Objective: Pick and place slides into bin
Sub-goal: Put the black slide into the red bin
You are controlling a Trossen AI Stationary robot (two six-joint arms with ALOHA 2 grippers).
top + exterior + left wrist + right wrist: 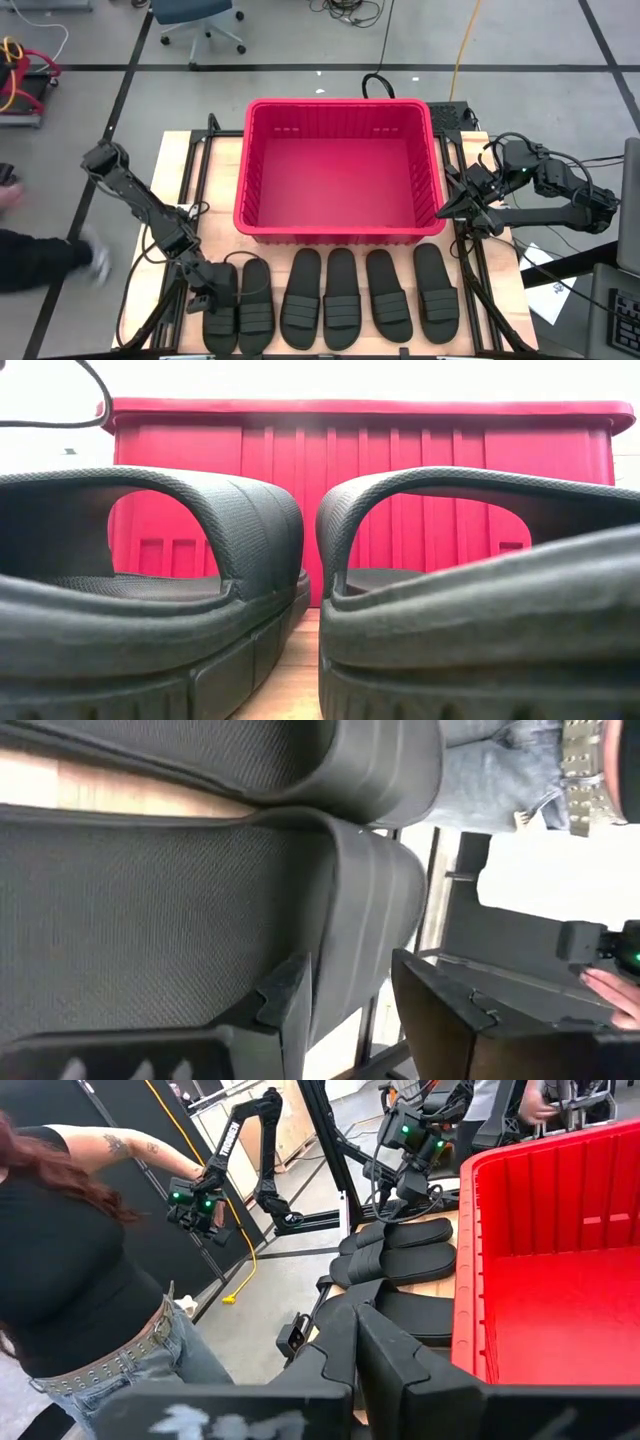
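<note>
The red bin [338,232] stands in the middle of the table, and the low view shows its ribbed near wall [360,450]. Several black slides [341,300] lie side by side between the bin and the table's near edge; two of them fill the low view [150,610]. My left gripper [214,297] is low over the leftmost slide [222,330], open. One finger [285,1010] is over its textured footbed and the other [440,1010] is beyond its ribbed band [370,930]. My right gripper [447,208] waits raised beside the bin's right wall, shut and holding nothing [358,1350]. My left gripper comes slanting down from the far side over the leftmost slide, and its open fingers straddle the slide's ribbed band [365,960]. I cannot tell whether either finger touches the slide. The slide lies flat on the table.
A person stands at the table's near edge and shows in the right wrist view [80,1260] holding a small handset arm. Black frame rails [190,175] run along both table sides. Papers [545,280] lie at the right.
</note>
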